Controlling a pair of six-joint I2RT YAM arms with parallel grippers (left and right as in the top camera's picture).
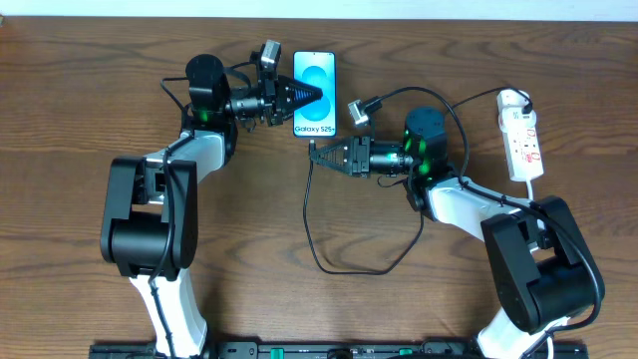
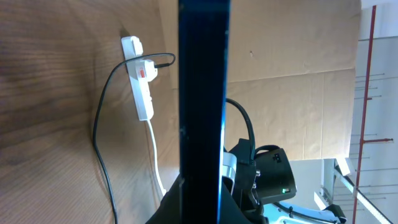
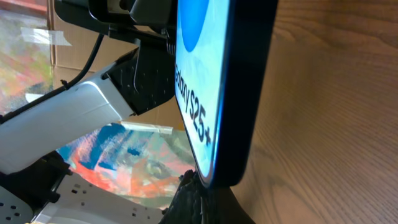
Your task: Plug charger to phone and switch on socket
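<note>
Showing its light blue screen and "Galaxy S25" lettering to the overhead camera, the slim rectangular dark-edged smartphone (image 1: pixel 319 68) is held above the far middle of the brown wooden table (image 1: pixel 80 60). It is raised off the wood. The left gripper (image 1: pixel 311 97) reaches in from the phone's left side. One dark finger lies over the screen, and the left wrist view shows the phone edge-on between the fingers, so the gripper is pinching it through its thickness.

Just below the phone's bottom end, the right gripper (image 1: pixel 315 156) points left. In the right wrist view its fingers are pressed close together, with their tips right at the phone's lower edge. The long thin black charger cable (image 1: pixel 349 271) runs up to those fingertips, so they appear to be nipping its free end. The connector itself is hidden, and whether it meets the phone cannot be seen. From the gripper the cable drops toward the near side, loops along the table and rises behind the right arm.

The white elongated power strip with small red marks (image 1: pixel 523 140) lies near the right edge, well apart from the phone. A white plug sits at its far end, and a white lead trails from its near end.
</note>
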